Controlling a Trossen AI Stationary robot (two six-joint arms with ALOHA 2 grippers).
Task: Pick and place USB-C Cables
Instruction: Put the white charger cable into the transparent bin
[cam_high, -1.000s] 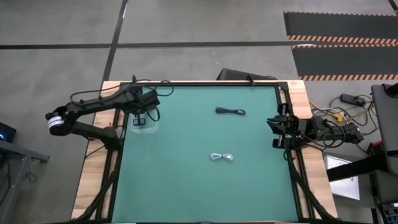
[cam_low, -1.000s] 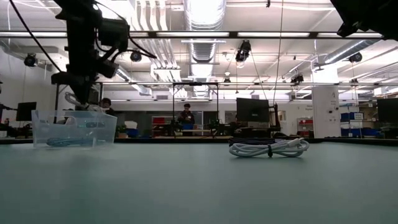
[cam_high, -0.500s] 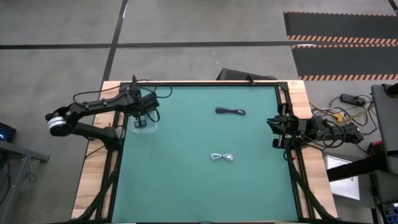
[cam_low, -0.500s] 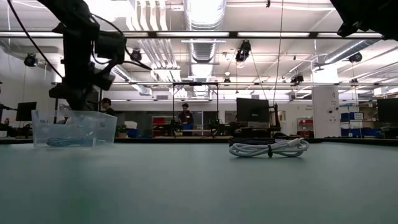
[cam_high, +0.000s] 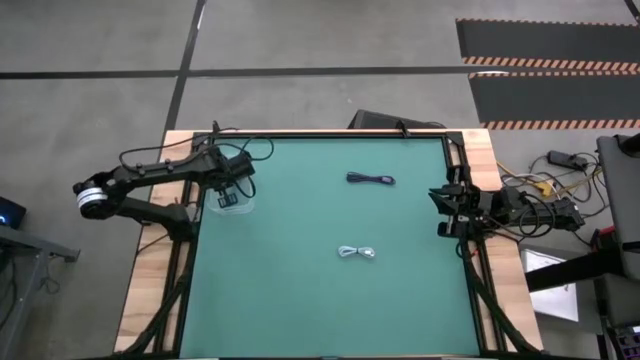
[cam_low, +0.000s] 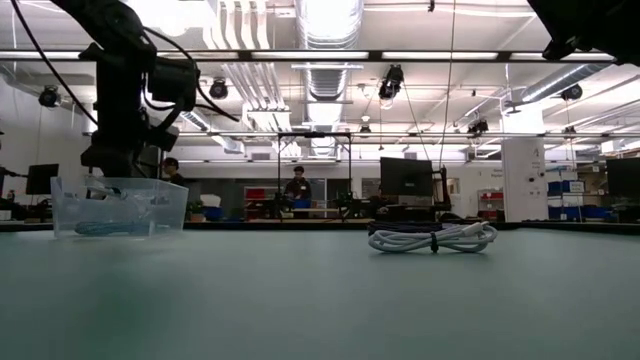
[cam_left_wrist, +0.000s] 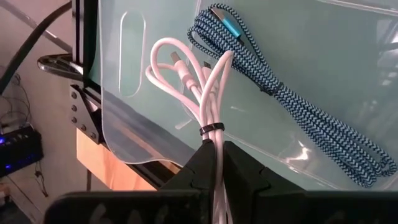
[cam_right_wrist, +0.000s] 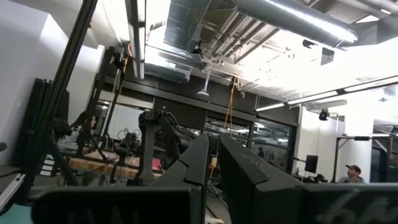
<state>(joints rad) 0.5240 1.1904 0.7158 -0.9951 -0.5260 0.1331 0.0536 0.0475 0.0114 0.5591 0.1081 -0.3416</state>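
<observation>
My left gripper is shut on the white USB-C cable and stands low inside the clear plastic container at the table's far left. The teal-green braided cable lies on the container's floor beside the white one. The black cable lies on the green mat toward the far edge. The pale silvery-blue bundle lies near the middle and also shows in the low view. My right gripper waits shut at the table's right edge. My left gripper pinches the white cable bundle between its two fingers, just behind the small black tie that binds the strands. The fingers come from above, pointing down into the container. The looped end with the plugs reaches ahead of the fingertips toward the container floor.
The container's clear wall surrounds the left gripper. A wooden frame borders the green mat. Open mat lies between the container and the two loose cables. People stand far off in the room behind the table.
My left gripper has gone down from above the container into it, staying shut. The white cable, which hung below the fingers above the rim, is now down inside the container next to the teal-green one.
</observation>
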